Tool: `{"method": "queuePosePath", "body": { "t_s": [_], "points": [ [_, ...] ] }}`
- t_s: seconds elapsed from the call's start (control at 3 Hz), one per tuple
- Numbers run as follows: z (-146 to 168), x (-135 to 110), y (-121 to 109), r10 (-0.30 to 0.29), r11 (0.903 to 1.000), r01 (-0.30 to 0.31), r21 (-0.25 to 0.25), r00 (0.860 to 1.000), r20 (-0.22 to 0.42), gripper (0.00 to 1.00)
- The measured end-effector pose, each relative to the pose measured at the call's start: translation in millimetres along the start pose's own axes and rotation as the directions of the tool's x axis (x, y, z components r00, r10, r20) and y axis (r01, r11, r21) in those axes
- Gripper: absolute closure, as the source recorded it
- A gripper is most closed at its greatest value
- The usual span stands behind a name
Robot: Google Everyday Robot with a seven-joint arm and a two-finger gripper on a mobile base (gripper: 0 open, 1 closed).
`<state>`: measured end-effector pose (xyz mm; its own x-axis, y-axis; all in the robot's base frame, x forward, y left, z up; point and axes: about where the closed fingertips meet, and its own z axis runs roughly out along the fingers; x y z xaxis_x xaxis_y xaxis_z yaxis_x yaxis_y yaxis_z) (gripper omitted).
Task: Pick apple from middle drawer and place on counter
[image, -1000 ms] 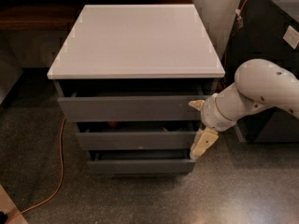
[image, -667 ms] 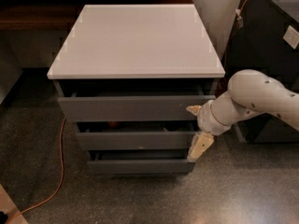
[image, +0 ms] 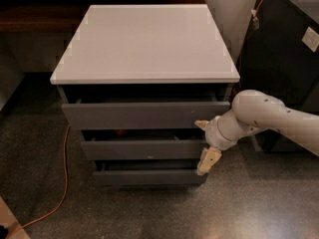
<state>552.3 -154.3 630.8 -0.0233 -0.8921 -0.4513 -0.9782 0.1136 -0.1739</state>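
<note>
Robot's claw spread wide at the right end of the slightly open middle drawer, edged left since a second ago, reddish apple glimpsed inside, left of centre, pale counter above

Item, unseen by me: middle drawer interior, dark but for an unidentifiable reddish speck; arm cut off at right edge; end effector, fingers apart, at that drawer's right end.

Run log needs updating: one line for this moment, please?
gripper open | at right end of middle drawer | drawer ajar
</note>
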Motion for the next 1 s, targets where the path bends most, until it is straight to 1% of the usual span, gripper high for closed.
{"method": "queuePosePath", "body": {
  "t_s": [0.33,0.67,1.0],
  "points": [
    [27.5,23.2,-13.1,-0.002,0.9997,0.001,0.024,1.0,0.011,0.0],
    [62.2,42.4,-19.0,-0.029,0.998,0.027,0.057,0.999,0.033,0.0],
    [82.8,48.7,-23.5,-0.055,0.9962,0.052,0.07,0.997,0.045,0.0]
  ]
}}
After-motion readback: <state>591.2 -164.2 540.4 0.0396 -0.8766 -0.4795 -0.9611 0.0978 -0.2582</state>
